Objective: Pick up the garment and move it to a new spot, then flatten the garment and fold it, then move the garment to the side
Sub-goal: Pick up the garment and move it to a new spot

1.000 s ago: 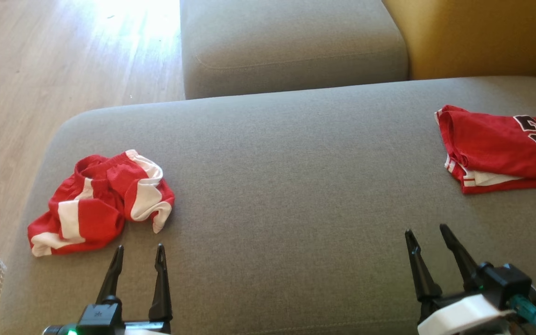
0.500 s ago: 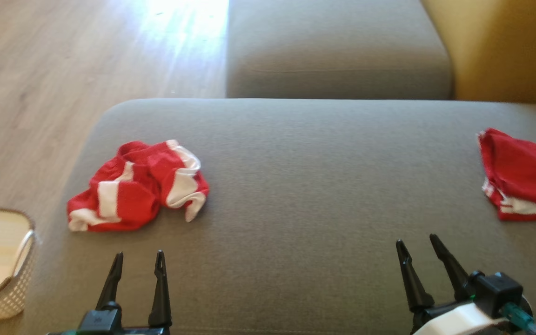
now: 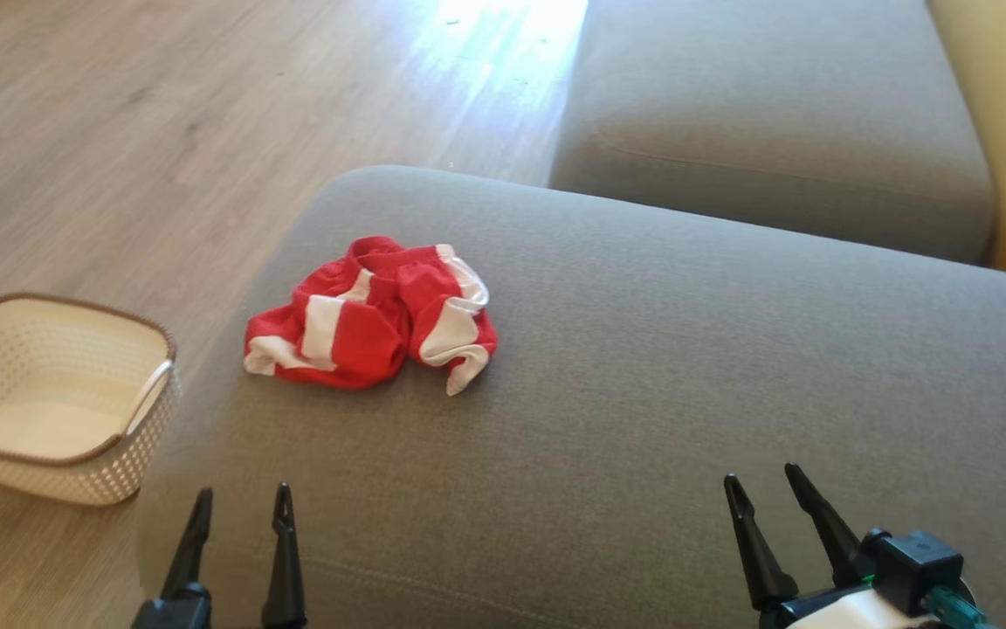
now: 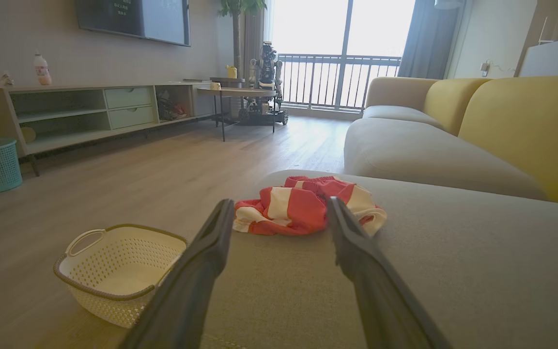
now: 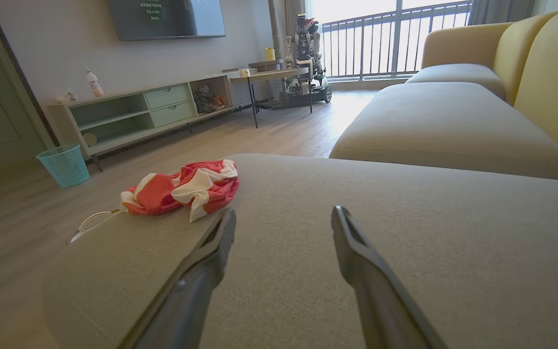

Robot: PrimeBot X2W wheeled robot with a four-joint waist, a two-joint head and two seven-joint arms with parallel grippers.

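Garment (image 3: 372, 314) on sofa cushion (image 3: 643, 393), basket (image 3: 58, 476) on floor (image 3: 119, 131) to its left

Daylight pours in through the balcony window (image 4: 342, 48) at twelve o'clock in my left wrist view, blown out to white. In my head view it lays a glare patch on the wooden floor (image 3: 512, 22) at twelve o'clock, washing out the grain. The sofa seat (image 3: 643, 349) is evenly lit, with only a soft shadow at the edge of the garment (image 3: 372, 319). The head picture is slightly soft all over. Near the lens my left gripper (image 4: 279, 202) is out of focus, and both wrist views bend at their edges.
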